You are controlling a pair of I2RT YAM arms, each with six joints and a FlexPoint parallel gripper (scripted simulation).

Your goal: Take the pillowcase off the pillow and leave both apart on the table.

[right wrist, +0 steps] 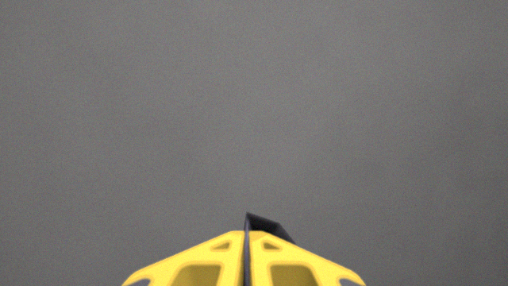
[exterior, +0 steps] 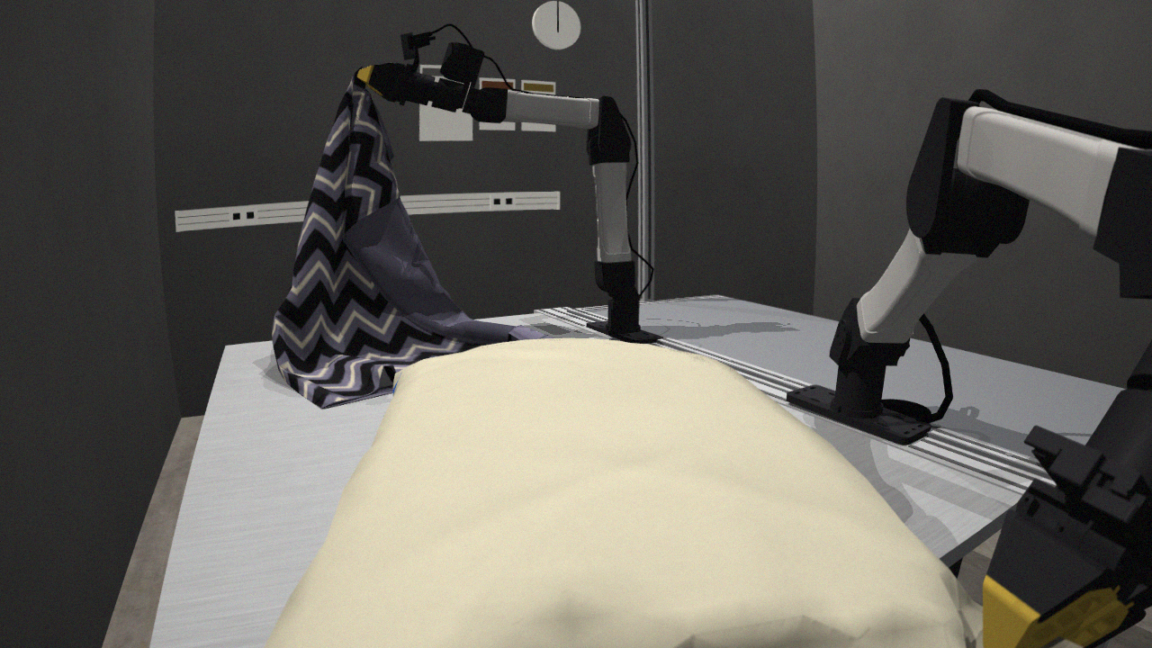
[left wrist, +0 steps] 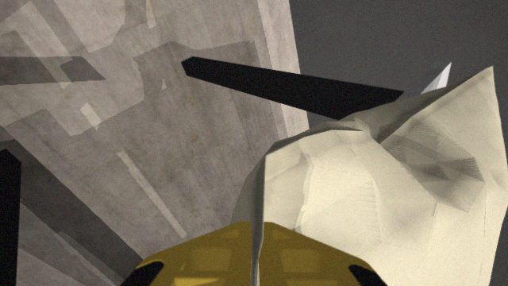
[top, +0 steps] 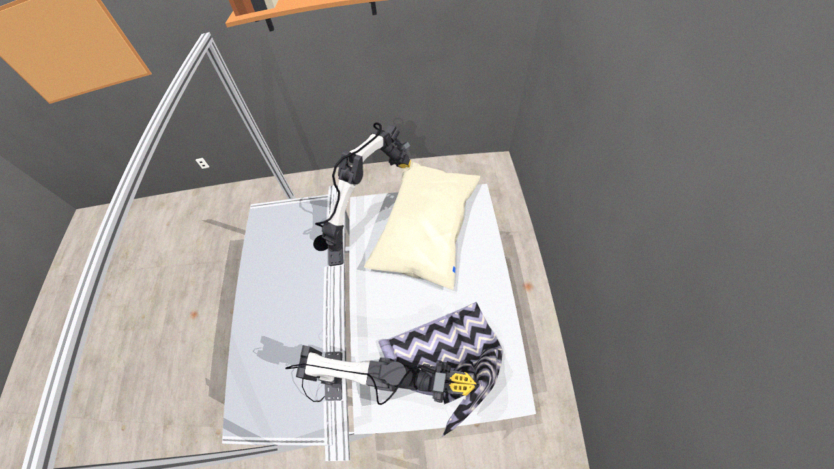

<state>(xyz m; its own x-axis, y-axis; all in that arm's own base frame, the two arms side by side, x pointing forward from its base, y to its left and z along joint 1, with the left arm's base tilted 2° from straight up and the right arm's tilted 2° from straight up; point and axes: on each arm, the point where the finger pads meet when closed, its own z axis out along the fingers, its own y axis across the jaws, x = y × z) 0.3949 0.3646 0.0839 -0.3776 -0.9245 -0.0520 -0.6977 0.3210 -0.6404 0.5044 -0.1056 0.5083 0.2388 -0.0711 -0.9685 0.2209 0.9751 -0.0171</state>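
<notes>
The cream pillow [top: 425, 224] [exterior: 612, 483] [left wrist: 337, 187] lies bare on the white table [top: 384, 303] [exterior: 241, 483], its far end reaching past the table's edge in the top view. My left gripper [top: 410, 165] [left wrist: 255, 233] is shut on a corner of the pillow at that end. The zigzag pillowcase [top: 443, 338] [exterior: 334, 274] is off the pillow; its lower part rests on the table and its upper part hangs from my right gripper [top: 473, 383] [exterior: 359, 76] [right wrist: 247, 234], shut on it high above the table. A gap shows between pillow and pillowcase in the top view.
The rail [top: 335, 309] with both arm bases runs along one side of the white table. A grey surface [top: 279, 291] lies behind it. Aluminium frame posts [top: 119, 215] stand beyond, and a dark wall [top: 670, 233] rises past the table's other side.
</notes>
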